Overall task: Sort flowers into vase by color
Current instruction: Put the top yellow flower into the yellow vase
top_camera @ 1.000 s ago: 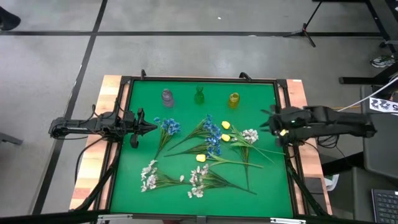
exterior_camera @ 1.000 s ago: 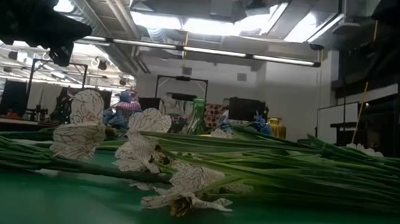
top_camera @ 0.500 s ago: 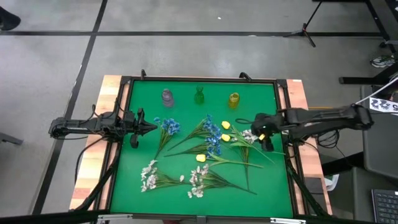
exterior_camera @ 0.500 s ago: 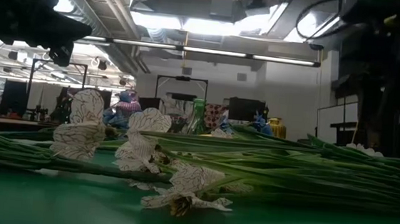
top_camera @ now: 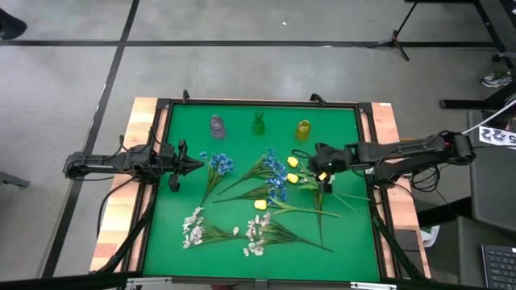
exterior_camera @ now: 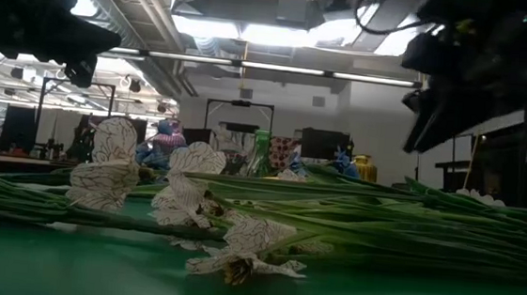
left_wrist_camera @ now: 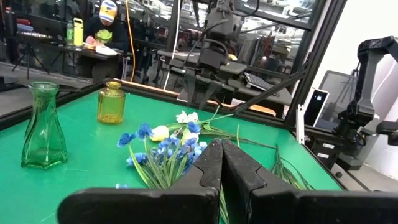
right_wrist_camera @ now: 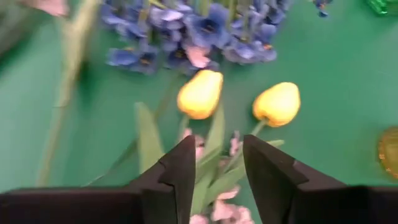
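Flowers (top_camera: 270, 179) loose on green counter (top_camera: 347, 234): blue, white, yellow buds. Right tool (right_wrist_camera: 214, 163) part open w/ fingers above bud stems, gripping nothing. Left tool (left_wrist_camera: 221, 163) closed, empty.

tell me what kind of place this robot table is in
Probably a robotics lab or workshop: exposed ceiling ducts and strip lights overhead, a bare concrete floor around the green table, and a person at a cluttered workbench behind.
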